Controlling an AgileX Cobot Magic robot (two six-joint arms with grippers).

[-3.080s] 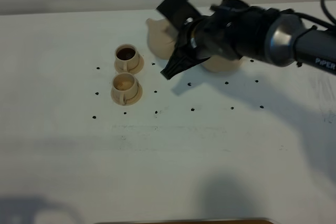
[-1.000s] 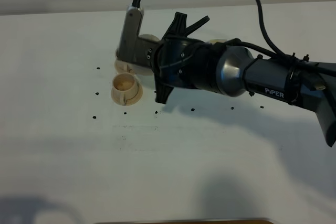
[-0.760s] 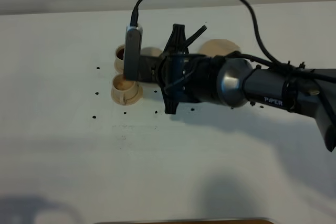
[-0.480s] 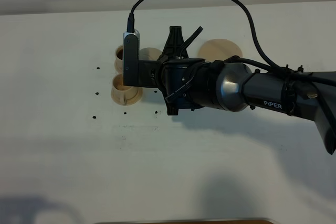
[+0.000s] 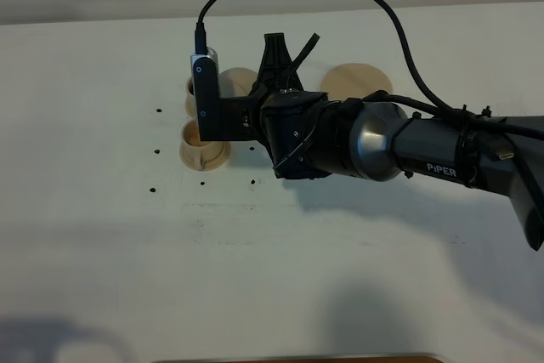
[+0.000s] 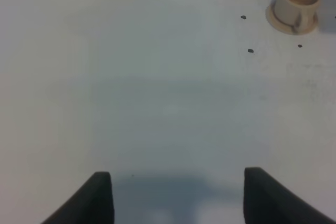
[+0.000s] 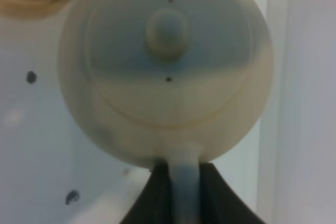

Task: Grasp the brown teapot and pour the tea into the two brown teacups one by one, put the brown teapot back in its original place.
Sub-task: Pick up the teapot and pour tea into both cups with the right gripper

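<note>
The brown teapot (image 7: 165,66) hangs in the right jaws, which are clenched on its loop handle (image 7: 182,167). The round body sits directly ahead of the jaws, and the knobbed lid (image 7: 168,31) is seated and faces the wrist camera.

Change noted: three seconds ago the pot was back by its saucer. Since then the right arm (image 5: 408,146) has carried it across and rolled its wrist, so the pot is now tipped well over beside the two brown teacups. The saucer (image 5: 357,81), its original place, stands bare behind the jaws, well apart from the pot.

The near teacup (image 5: 202,145) sits just beyond the pot's body, ahead of the jaws. Only a sliver of the far teacup (image 5: 189,95) shows past the wrist camera housing. Three seconds ago that far cup held dark tea and the near one looked paler. I therefore judge the first pour done and the second in hand. I cannot see the spout or any stream, so I cannot confirm that tea is running or how full the near cup is.

The left jaws stand released over bare bench (image 6: 157,77), with both cups well ahead of them and off to one side.

Outstanding: finish the pour, level the pot and return it to the saucer. The risk I see is overfilling a cup whose level I cannot read.
</note>
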